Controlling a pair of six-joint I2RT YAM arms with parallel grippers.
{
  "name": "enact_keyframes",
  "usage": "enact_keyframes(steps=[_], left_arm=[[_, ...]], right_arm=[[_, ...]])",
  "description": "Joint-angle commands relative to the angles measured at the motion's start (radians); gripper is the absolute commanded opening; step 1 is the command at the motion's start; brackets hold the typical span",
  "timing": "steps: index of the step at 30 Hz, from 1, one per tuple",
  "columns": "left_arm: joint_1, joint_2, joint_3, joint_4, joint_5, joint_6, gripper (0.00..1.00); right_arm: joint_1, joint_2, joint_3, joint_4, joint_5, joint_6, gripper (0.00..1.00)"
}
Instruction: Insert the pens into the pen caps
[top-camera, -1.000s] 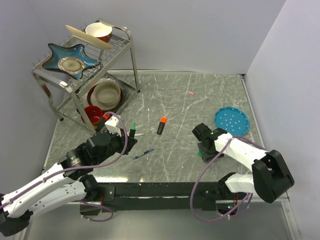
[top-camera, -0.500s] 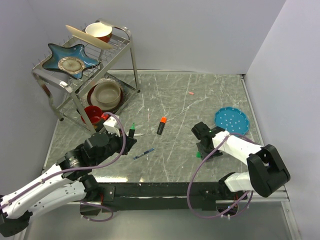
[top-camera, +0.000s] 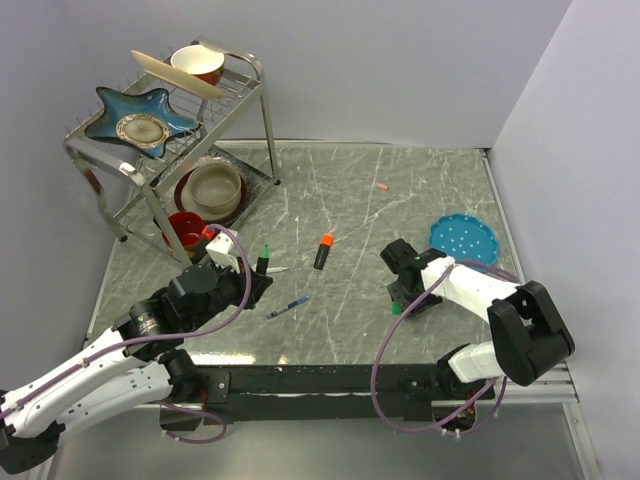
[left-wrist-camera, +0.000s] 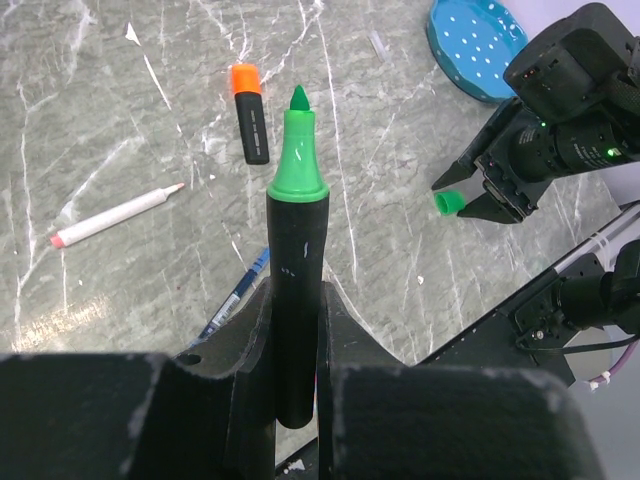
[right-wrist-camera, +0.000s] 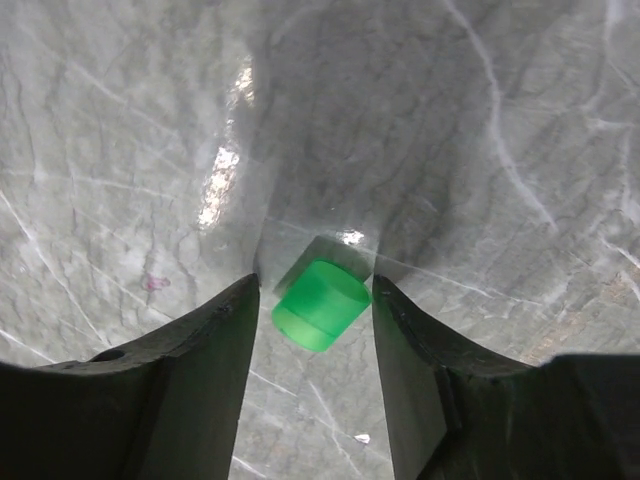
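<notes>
Black marker (left-wrist-camera: 296, 300) gripped by left fingers (left-wrist-camera: 248, 372); right fingers (right-wrist-camera: 212, 352) straddle green cap (right-wrist-camera: 320, 303).

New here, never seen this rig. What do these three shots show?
Two robot arms are bolted to the near edge of a grey table. The wide picture is from a fixed camera above and behind them; the close-ups are from a camera on each wrist. The left gripper is shut on a stubby black highlighter with an uncapped green tip. The right gripper is open, its fingers either side of a small green plastic cap on the table. Also loose: a black highlighter with an orange cap, a thin white-pink stick pen, a dark-blue ballpoint, a tiny pink cap and a round blue dotted dish.
</notes>
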Motion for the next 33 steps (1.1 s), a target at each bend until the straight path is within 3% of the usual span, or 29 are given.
enact_keyframes(steps=[1,8,13,19,33], left_arm=[[-0.005,-0.004,0.041,0.014,-0.013,0.006,0.01],[-0.005,-0.004,0.042,0.011,-0.018,0.008,0.01],[-0.005,-0.002,0.044,0.011,-0.021,0.008,0.01],[-0.005,-0.001,0.045,0.014,-0.024,0.011,0.01],[-0.005,-0.021,0.041,0.011,-0.016,0.006,0.01]], right_arm=[[-0.004,0.062,0.006,0.155,-0.028,-0.056,0.54],[-0.004,0.093,0.059,0.239,0.0,-0.232,0.5],[-0.003,0.087,0.056,0.376,0.009,-0.462,0.55],[-0.004,0.101,0.098,0.272,0.013,-0.407,0.61],[0.033,0.036,0.04,0.235,0.026,-0.456,0.59]])
